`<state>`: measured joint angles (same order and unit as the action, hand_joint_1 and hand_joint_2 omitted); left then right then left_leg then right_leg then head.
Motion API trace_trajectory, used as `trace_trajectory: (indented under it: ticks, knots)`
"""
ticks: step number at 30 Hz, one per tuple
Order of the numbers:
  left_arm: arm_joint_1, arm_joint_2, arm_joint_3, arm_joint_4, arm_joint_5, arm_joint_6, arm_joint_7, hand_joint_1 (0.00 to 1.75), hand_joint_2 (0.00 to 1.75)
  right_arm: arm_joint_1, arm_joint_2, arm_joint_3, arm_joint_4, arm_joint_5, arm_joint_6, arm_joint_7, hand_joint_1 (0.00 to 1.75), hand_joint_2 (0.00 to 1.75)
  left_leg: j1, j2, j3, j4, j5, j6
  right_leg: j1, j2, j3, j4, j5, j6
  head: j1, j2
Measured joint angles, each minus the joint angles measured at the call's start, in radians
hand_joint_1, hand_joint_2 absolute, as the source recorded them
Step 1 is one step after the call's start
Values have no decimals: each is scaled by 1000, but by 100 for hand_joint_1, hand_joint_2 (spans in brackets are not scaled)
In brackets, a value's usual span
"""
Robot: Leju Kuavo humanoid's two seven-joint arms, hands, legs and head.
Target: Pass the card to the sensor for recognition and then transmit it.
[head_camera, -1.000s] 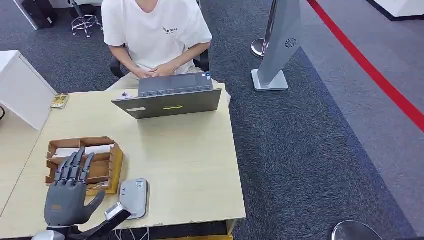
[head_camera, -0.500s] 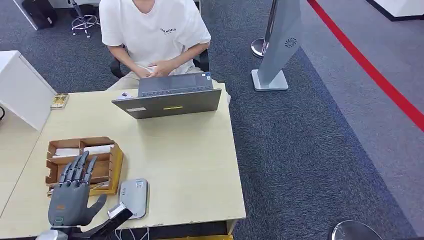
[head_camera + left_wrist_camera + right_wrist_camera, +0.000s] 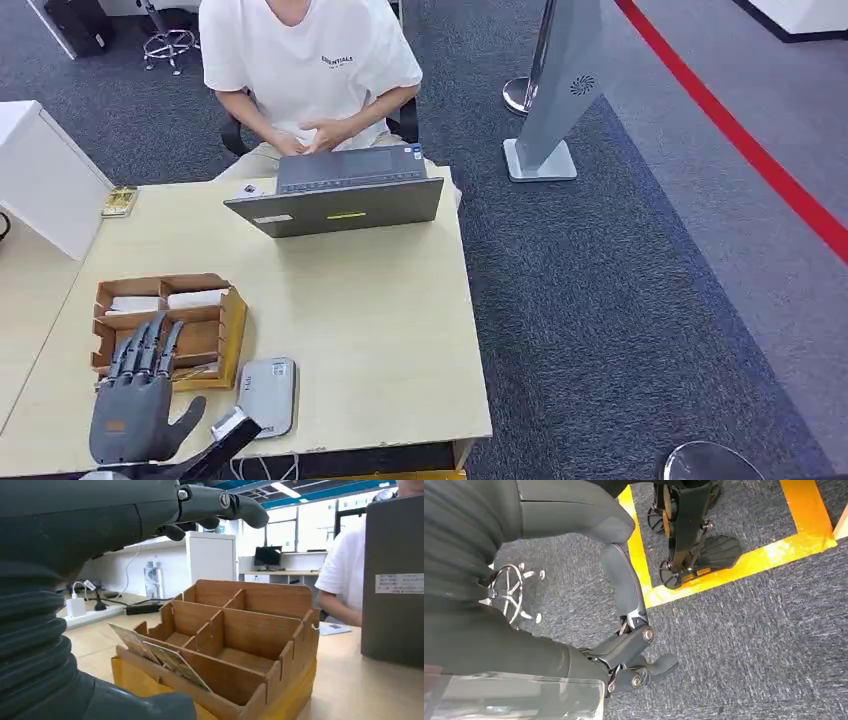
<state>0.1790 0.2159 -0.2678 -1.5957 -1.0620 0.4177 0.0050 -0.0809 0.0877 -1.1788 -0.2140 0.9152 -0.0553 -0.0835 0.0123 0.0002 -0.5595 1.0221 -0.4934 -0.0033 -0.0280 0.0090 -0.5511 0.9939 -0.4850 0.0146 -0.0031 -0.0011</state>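
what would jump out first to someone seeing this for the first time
The robot's grey left hand, fingers spread, hovers at the near edge of the wooden organizer on the desk's near left. Past it a person in a white shirt sits behind an open laptop at the far edge.

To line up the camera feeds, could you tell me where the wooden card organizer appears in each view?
Head view: wooden card organizer at the desk's near left, just ahead of the left hand.
Left wrist view: organizer centre frame, cards leaning in its nearest slot.
Right wrist view: not in it.
Shared landmark: the laptop.
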Motion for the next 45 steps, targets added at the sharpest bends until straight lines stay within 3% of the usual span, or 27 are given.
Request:
trace_trajectory:
  ticks: [17,23,45]
  knots:
    - [28,-2,26,0,3,8,3,0,175,1,0,-8,0,10,0,0,0,175,0,0,0,0,0,0,0,-1,0,0,0,0,0,0]
    - [21,-23,45,7,-61,97,-1,0,175,0,0,-8,0,24,2,0,0,175,0,0,0,0,0,0,0,-1,0,0,0,0,0,0]
    - [-9,-61,62,80,-74,125,-2,0,175,0,0,-8,0,36,1,6,0,175,0,0,0,0,0,0,0,-1,0,0,0,0,0,0]
